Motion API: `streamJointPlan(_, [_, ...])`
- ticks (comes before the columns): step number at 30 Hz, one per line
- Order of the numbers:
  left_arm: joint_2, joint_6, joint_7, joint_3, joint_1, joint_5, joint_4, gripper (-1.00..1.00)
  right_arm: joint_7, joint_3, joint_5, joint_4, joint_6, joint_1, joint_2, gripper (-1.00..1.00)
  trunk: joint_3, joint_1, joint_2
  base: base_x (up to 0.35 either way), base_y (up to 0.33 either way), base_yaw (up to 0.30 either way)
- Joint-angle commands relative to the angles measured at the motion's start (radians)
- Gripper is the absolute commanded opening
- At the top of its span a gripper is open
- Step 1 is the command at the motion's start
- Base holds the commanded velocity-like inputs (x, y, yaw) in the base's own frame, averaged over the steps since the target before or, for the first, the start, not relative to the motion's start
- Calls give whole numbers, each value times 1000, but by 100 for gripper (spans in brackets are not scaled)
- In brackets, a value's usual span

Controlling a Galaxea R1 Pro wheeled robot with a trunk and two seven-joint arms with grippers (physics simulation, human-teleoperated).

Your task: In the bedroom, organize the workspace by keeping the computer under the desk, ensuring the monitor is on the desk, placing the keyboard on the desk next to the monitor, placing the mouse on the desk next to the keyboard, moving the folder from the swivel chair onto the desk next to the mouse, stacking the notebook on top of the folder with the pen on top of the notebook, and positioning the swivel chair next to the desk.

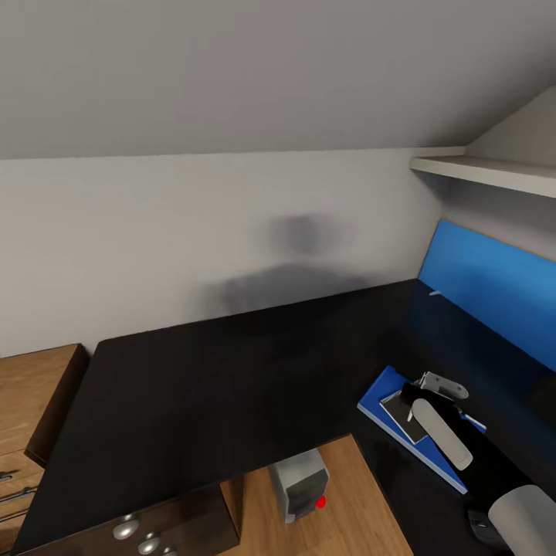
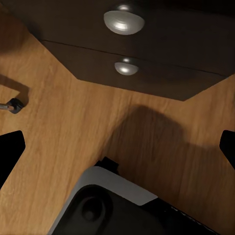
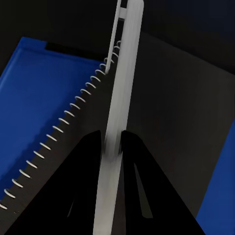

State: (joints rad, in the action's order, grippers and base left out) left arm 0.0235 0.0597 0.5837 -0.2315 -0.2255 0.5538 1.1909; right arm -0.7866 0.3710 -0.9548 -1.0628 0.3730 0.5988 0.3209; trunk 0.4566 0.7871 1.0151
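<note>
The blue folder (image 1: 386,398) lies on the glossy black desk (image 1: 232,386) at its right wing. The grey spiral-bound notebook (image 1: 404,408) rests on the folder (image 3: 44,107). My right gripper (image 1: 432,386) hovers over them. In the right wrist view it (image 3: 111,139) is shut on the thin white pen (image 3: 120,88), which runs along the spiral edge of the notebook (image 3: 161,122). The light-grey computer (image 1: 300,483) stands on the floor in the desk's inner corner. My left gripper (image 2: 117,147) is open above the wooden floor.
A blue upright panel (image 1: 494,286) stands along the right wall under a white shelf (image 1: 486,171). A wooden chest of drawers (image 1: 31,401) adjoins the desk's left end. Black drawers with silver knobs (image 2: 124,22) sit below the desk. A small dark rounded thing (image 1: 483,529) lies by my right arm.
</note>
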Motion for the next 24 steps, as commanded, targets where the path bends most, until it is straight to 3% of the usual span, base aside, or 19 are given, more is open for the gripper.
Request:
streamJointPlan(1, [1, 5, 7, -2, 0, 3, 3, 100, -8, 3, -4, -1, 4, 1, 1, -100, 1, 0, 1, 0, 0, 0])
streamJointPlan(6, [1, 5, 7, -3, 0, 3, 3, 100, -10, 3, -4, -2, 4, 1, 1, -100, 1, 0, 1, 0, 0, 0])
streamJointPlan(7, [1, 5, 7, -3, 0, 3, 3, 100, -10, 3, -4, -1, 4, 1, 1, 100, 1, 0, 1, 0, 0, 0])
streamJointPlan(24, [1, 6, 8, -3, 0, 5, 3, 100, -8, 3, -5, -3, 4, 1, 1, 100, 1, 0, 1, 0, 0, 0])
